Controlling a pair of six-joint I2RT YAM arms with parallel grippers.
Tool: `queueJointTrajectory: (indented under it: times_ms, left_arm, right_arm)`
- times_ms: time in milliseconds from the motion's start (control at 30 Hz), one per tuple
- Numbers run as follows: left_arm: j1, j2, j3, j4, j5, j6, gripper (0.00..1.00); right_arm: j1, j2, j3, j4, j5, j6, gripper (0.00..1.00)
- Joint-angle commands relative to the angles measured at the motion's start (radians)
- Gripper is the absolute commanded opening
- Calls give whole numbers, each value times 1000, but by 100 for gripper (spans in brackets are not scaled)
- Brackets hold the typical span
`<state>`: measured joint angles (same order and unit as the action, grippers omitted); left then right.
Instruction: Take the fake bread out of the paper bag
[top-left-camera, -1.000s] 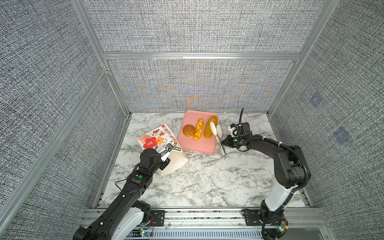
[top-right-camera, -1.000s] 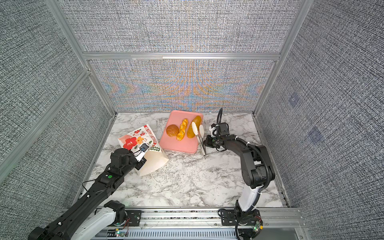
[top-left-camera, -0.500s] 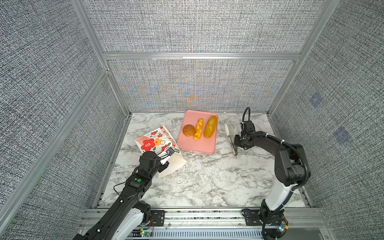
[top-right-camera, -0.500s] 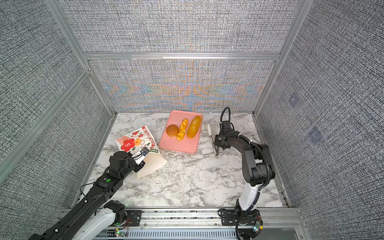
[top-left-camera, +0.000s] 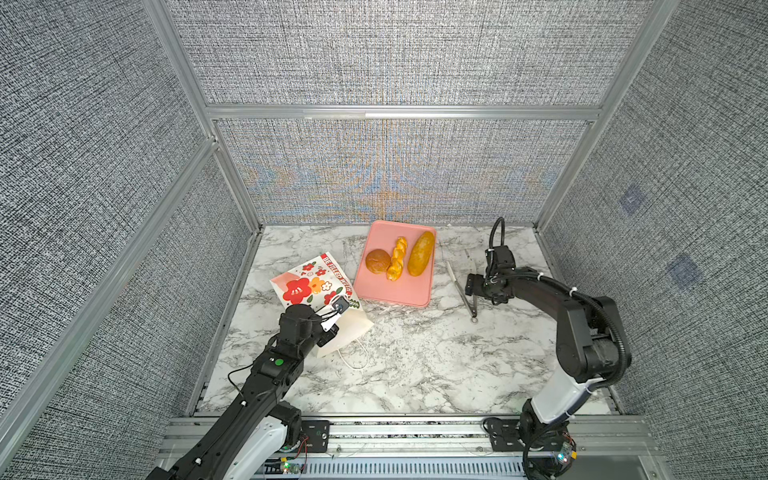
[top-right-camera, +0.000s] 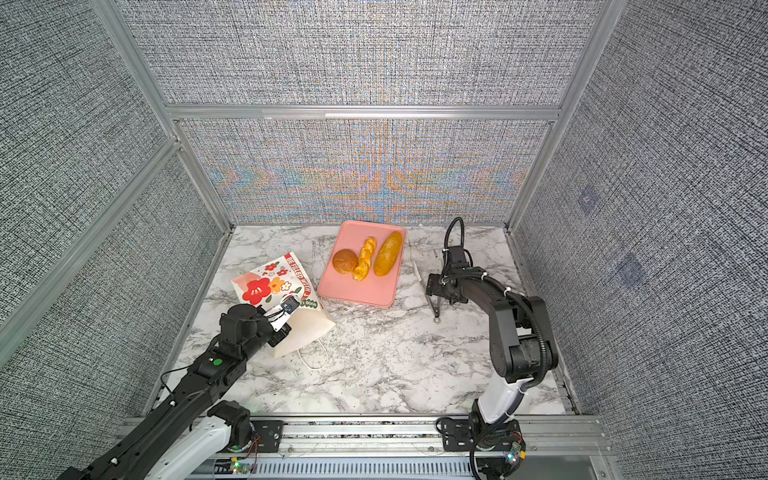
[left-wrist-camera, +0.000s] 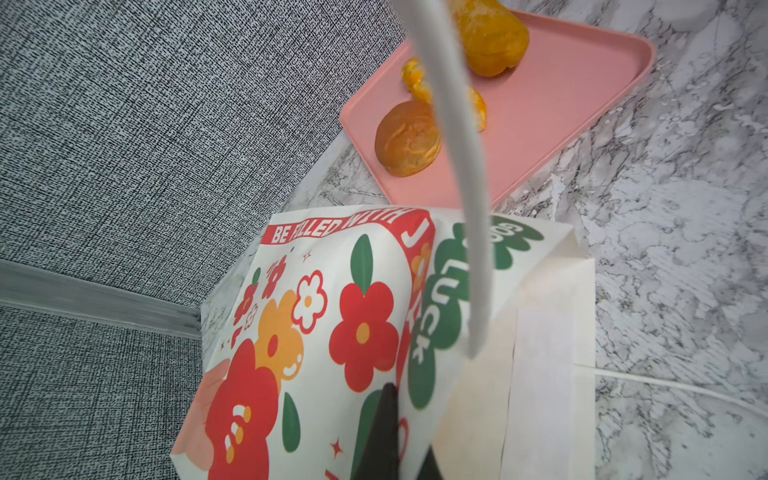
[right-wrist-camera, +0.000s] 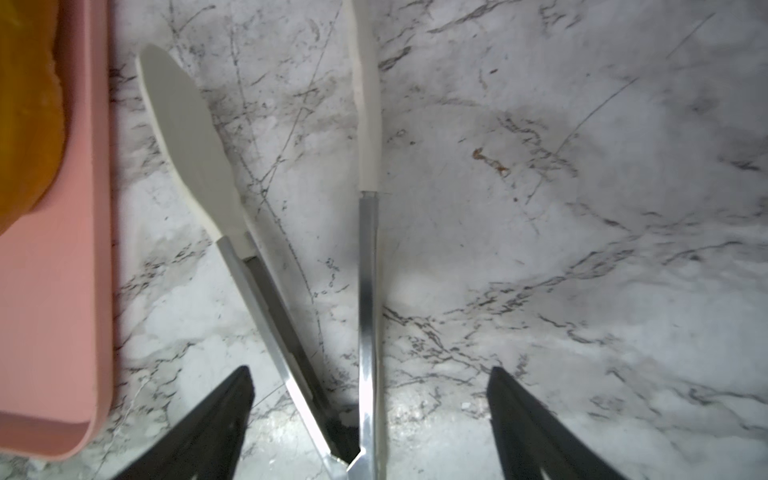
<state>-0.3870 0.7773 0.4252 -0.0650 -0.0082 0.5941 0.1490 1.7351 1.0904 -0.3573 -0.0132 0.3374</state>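
Observation:
The paper bag (top-left-camera: 309, 284) (top-right-camera: 266, 286) lies on its side on the marble at the left, flower print up; part of its pale inside shows. My left gripper (top-left-camera: 331, 328) (left-wrist-camera: 409, 453) is shut on the bag's paper edge, with a white cord handle (left-wrist-camera: 465, 216) hanging across that wrist view. Three pieces of fake bread lie on the pink tray (top-left-camera: 395, 291) (left-wrist-camera: 540, 124): a round bun (top-left-camera: 377, 261), a twisted stick (top-left-camera: 397, 264) and a long loaf (top-left-camera: 420, 259). My right gripper (top-left-camera: 471, 291) (right-wrist-camera: 370, 370) stands open just above metal tongs (right-wrist-camera: 365, 270).
The tongs (top-left-camera: 461, 289) (top-right-camera: 435, 309) with white tips lie flat on the marble right of the tray, arms spread. A second cord handle (top-left-camera: 353, 359) trails from the bag toward the front. Grey walls close in the left, back and right sides.
My right gripper carried the tongs from over the tray to the marble on the right, then opened and let them go. The left arm drew the bag slightly toward the front.

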Motion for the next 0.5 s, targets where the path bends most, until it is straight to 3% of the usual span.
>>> queueJointTrajectory:
  times_ms: [0, 267, 467]
  left_arm:
    - [-1, 0, -3, 25, 13, -13, 0]
    - [-2, -2, -11, 39, 19, -18, 0]
    - [-2, 9, -9, 41, 22, -30, 0]
  right_arm:
    - [2, 9, -16, 44, -93, -9, 95]
    - [62, 73, 26, 14, -28, -112, 95]
    - [107, 131, 91, -35, 61, -155, 86]
